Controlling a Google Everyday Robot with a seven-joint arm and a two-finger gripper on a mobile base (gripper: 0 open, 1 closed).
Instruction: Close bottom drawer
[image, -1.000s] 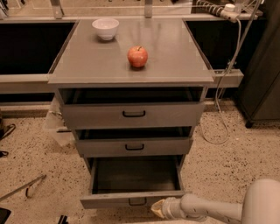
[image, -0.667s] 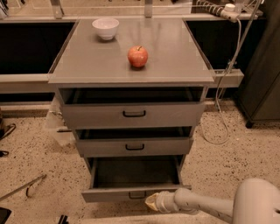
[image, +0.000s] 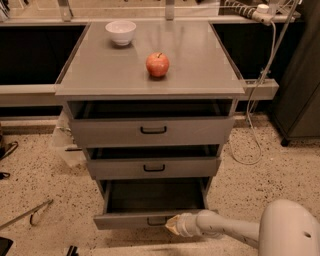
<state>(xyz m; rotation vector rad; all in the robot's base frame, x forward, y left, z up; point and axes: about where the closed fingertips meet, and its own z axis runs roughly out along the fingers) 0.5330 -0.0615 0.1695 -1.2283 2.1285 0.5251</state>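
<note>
The bottom drawer (image: 125, 219) is the lowest of three in a grey metal cabinet (image: 150, 75). It is pulled out and shows a dark interior. Its small black loop handle (image: 156, 220) sits in the middle of its front. My gripper (image: 172, 224) comes in from the lower right on a white arm (image: 225, 229). Its tan tip is against the drawer front, just right of the handle. The middle drawer (image: 153, 168) and the top drawer (image: 152, 130) each stand slightly out.
A red apple (image: 157, 64) and a white bowl (image: 121, 32) sit on the cabinet top. A white cable (image: 257, 120) hangs to the floor at the right beside a dark cabinet (image: 300, 90). A metal tool (image: 25, 215) lies on the speckled floor at the left.
My gripper has moved left along the bottom drawer's front, towards its handle. The drawer looks pushed in a little.
</note>
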